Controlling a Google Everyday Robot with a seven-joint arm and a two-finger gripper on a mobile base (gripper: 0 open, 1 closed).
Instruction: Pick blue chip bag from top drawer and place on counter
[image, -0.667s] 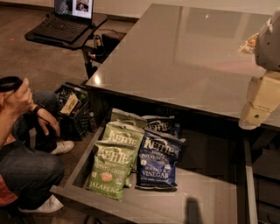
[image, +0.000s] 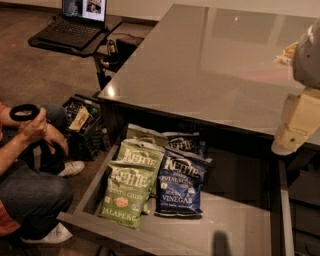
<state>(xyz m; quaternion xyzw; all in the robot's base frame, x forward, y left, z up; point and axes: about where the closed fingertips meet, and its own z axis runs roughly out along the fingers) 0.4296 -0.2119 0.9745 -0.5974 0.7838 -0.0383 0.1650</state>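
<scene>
blue chip bag (image: 180, 186) lies in the pulled-out top drawer (image: 235, 222), beside jalapeno bags (image: 127, 192). tool (image: 296, 122) hangs over the desk (image: 210, 65) right edge, apart or together: can't tell.

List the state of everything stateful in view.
top drawer, pulled open
blue chip bag, lying face up in the drawer
green Jalapeno bags, lying in the drawer, overlapping
laptop, open, screen lit
pincer, at the right edge by the counter front, apart from the bags
</scene>
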